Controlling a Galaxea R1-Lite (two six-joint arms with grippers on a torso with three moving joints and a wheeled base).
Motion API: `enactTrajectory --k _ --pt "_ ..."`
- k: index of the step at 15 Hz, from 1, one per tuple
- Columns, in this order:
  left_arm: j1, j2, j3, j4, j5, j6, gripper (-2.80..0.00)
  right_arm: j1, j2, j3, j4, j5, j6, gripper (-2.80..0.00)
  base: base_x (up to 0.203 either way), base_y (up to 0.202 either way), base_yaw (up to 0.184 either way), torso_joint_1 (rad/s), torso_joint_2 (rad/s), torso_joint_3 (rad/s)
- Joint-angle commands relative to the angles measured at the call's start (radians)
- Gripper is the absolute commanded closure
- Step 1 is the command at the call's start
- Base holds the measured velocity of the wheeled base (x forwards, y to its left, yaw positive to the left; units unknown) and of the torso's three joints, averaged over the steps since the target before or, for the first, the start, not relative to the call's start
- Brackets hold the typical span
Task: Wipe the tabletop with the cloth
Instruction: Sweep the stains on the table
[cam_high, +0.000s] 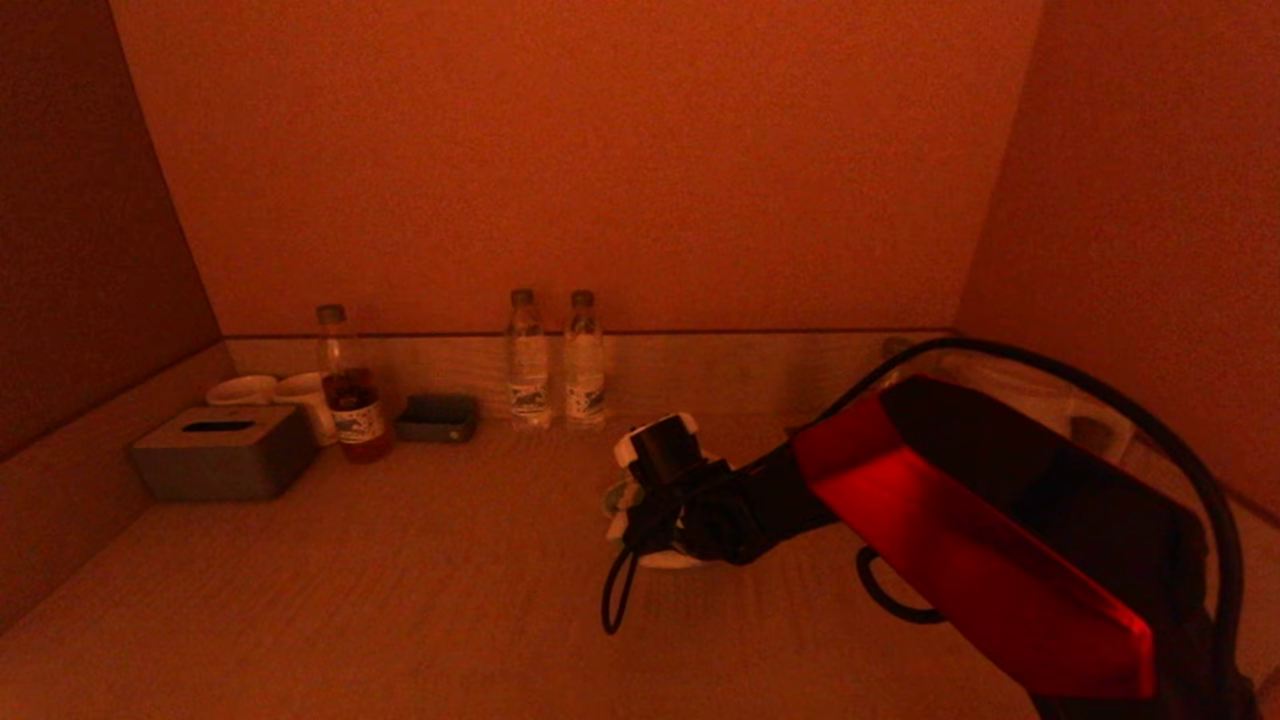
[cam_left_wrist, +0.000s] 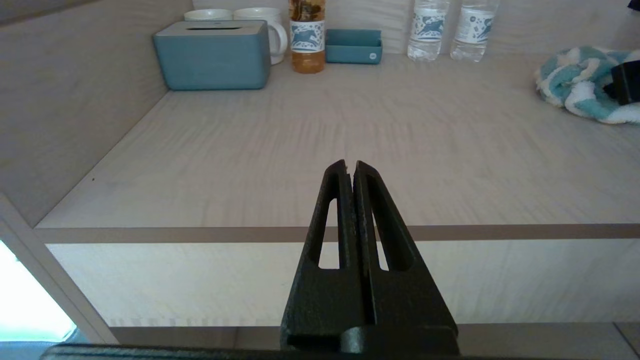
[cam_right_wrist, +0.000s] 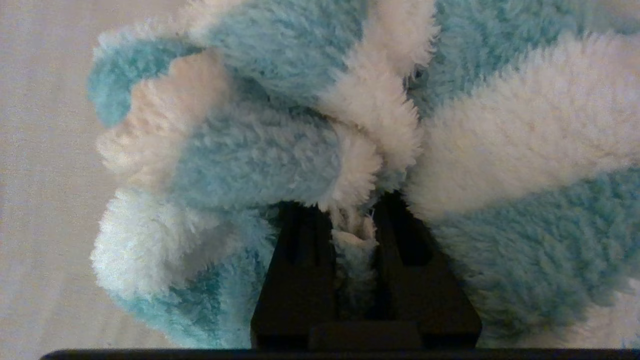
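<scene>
A fluffy blue-and-white cloth (cam_right_wrist: 280, 150) lies bunched on the pale wooden tabletop (cam_high: 400, 600), near its middle. My right gripper (cam_right_wrist: 350, 210) is shut on the cloth, with a fold pinched between its fingers and the rest spread round them. In the head view the right gripper (cam_high: 655, 510) points down at the tabletop, and only the edges of the cloth (cam_high: 622, 497) show under it. My left gripper (cam_left_wrist: 350, 165) is shut and empty, parked in front of the table's front edge. The cloth also shows in the left wrist view (cam_left_wrist: 575, 80).
At the back left stand a tissue box (cam_high: 222, 452), two mugs (cam_high: 300, 395), a bottle of brown drink (cam_high: 350, 395) and a small tray (cam_high: 437, 417). Two water bottles (cam_high: 528, 360) stand at the back middle. Walls close in the back and both sides.
</scene>
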Motion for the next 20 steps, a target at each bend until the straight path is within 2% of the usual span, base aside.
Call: enactTrajectory --k 1,2,8,11,15,17,20 --pt "0.0 0.0 0.0 0.0 0.0 -0.001 0.0 -0.015 -0.033 0.029 -0.007 -0.002 0.002 0.0 0.0 0.0 0.0 0.0 0.0 0.0" --pt "0.0 0.0 0.0 0.0 0.0 -0.001 0.0 -0.028 -0.062 0.069 -0.008 -0.002 0.003 0.0 0.0 0.0 0.0 0.0 0.0 0.0" --pt "0.0 0.0 0.0 0.0 0.0 -0.001 0.0 -0.044 -0.078 0.089 -0.011 0.0 0.005 0.0 0.0 0.0 0.0 0.0 0.0 0.0" --pt "0.0 0.0 0.0 0.0 0.0 -0.001 0.0 -0.09 -0.128 0.215 -0.018 0.004 0.01 0.0 0.0 0.0 0.0 0.0 0.0 0.0" --pt "0.0 0.0 0.0 0.0 0.0 -0.001 0.0 -0.083 -0.177 0.321 -0.069 0.005 0.007 0.0 0.0 0.0 0.0 0.0 0.0 0.0" --pt "-0.002 0.0 0.0 0.0 0.0 -0.001 0.0 -0.032 -0.221 0.393 -0.078 0.006 0.008 0.0 0.0 0.0 0.0 0.0 0.0 0.0" --pt "-0.002 0.0 0.0 0.0 0.0 -0.001 0.0 -0.012 -0.229 0.413 -0.087 0.006 0.009 0.0 0.0 0.0 0.0 0.0 0.0 0.0"
